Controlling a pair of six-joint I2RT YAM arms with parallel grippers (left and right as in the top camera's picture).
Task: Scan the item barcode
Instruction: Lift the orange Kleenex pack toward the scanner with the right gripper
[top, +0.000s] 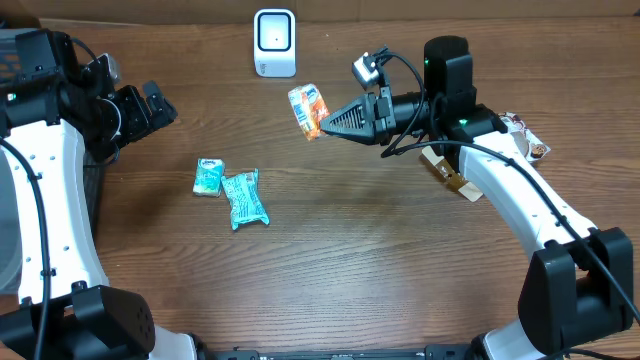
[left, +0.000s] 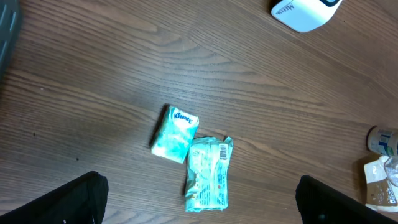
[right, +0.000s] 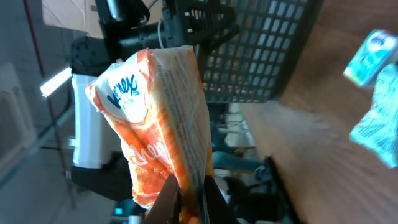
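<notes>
I am working over the brown wood-grain table, where the white box-shaped scanner with a dark window is standing near the far edge. My right gripper is pinching fully shut on one thin edge of the orange and white soft plastic tissue pack. It is holding the pack in the air, to the right of the scanner and a little nearer to me, apart from everything else. My left gripper is hanging wide open and empty off to the left. The teal tissue pack and the crinkled teal wrapper are lying touching each other on the table.

I am judging the grip to be the main risk. With so little of a limp pack between my fingers, it could sag, twist or slip out as I am turning my wrist toward the scanner.

I cannot see a barcode from my wrist camera, so I may be presenting the wrong face. Wrinkled film could also be distorting the code. Moving in too close could be tipping the light scanner over.
</notes>
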